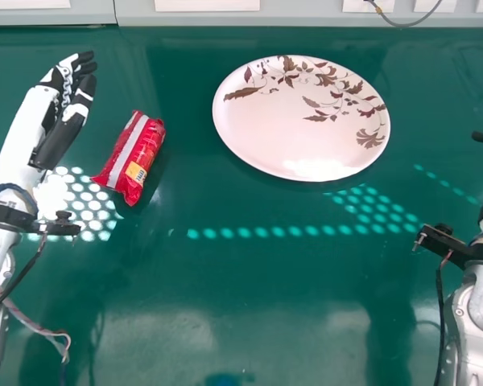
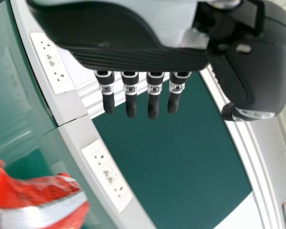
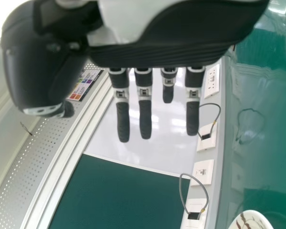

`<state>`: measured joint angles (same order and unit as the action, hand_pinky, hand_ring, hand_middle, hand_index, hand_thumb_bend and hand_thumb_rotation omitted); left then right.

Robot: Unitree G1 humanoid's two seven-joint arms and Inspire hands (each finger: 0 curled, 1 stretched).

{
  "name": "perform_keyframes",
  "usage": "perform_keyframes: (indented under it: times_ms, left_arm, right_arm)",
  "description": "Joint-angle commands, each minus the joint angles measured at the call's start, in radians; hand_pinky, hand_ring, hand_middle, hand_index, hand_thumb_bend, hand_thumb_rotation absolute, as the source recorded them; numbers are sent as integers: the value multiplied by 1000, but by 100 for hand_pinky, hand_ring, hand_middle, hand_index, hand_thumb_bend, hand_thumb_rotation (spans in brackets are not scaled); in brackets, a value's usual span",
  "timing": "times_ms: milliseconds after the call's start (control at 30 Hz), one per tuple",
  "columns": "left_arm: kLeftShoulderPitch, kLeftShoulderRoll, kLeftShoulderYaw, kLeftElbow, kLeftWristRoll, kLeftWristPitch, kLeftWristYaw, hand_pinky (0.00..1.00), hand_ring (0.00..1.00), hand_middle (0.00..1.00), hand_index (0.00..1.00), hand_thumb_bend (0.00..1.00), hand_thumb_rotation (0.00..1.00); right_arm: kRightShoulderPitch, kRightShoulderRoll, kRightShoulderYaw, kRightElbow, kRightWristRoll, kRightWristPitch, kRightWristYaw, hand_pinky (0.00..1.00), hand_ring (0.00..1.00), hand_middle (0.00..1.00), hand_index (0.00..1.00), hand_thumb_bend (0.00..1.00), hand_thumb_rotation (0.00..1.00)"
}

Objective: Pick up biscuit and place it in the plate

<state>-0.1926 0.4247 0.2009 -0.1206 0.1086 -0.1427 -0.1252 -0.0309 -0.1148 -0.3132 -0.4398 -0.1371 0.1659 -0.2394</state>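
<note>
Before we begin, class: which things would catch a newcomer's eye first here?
Probably the bright red biscuit packet, lying on the green table beside the robot's left hand. Next, the large pale plate with brown leaf patterns, farther back and to the packet's right. Then the rows of light dots scattered across the tabletop.

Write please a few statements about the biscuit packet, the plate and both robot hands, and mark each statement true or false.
1. The red biscuit packet already lies in the plate. False: it lies on the green table, to the left of the plate.
2. The plate has a pattern of leaves and a flower. True.
3. The left hand is closed round the packet. False: its fingers are straight, and it is beside the packet, apart from it.
4. The packet is nearer to the left hand than the plate is. True.
5. The right hand is open. True.
</note>
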Motion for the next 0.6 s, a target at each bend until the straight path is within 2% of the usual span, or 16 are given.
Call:
perform_keyframes:
  times_ms: [0, 267, 367, 567]
  left_arm:
    - [-27, -34, -25, 29, 1, -24, 23, 97, 96, 95, 98, 51, 35]
    - [-109, -125, -73, 122, -13, -54, 47, 100, 99, 98, 100, 51, 42]
    - [-117, -136, -81, 142, -13, -62, 47, 100, 99, 99, 100, 50, 41]
    - [-90, -142, -76, 107, -11, -39, 43, 100, 99, 99, 100, 49, 38]
  right_arm:
    - [-3, -1, -6, 12, -1, 0, -1, 60, 70, 72, 66, 63, 24]
    - [-5, -10, -1, 23, -14, -5, 2, 60, 69, 70, 67, 62, 25]
    - [-1, -6, -4, 14, -9, -7, 2, 60, 70, 71, 67, 63, 26]
    - [1, 0, -12, 4, 2, -9, 1, 59, 70, 71, 65, 64, 26]
